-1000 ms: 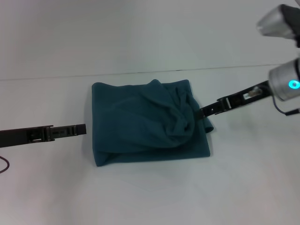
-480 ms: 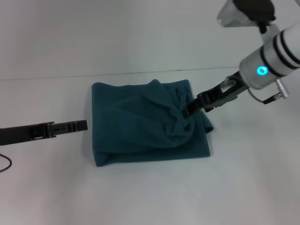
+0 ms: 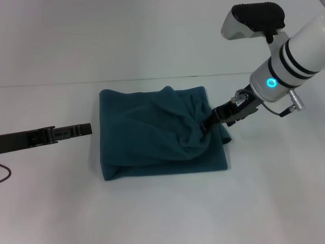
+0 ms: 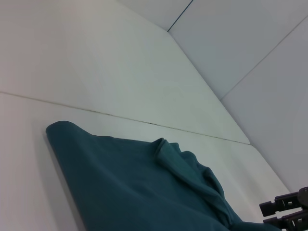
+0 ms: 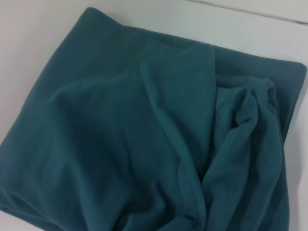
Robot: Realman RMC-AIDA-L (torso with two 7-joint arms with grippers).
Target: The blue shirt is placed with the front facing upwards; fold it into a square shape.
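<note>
Shirt (image 3: 157,137) is being engaged at its bunched right edge by the right claw (image 3: 205,127), its jaws open; the left claw (image 3: 84,129), likewise open, is being held just beside the opposite edge.

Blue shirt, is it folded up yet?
Mostly. The blue shirt already lies as a rough square on the table. The right tool is at a bunched-up flap on its right side, which needs flattening. The left tool waits beside the shirt's left edge, apart from it.
</note>
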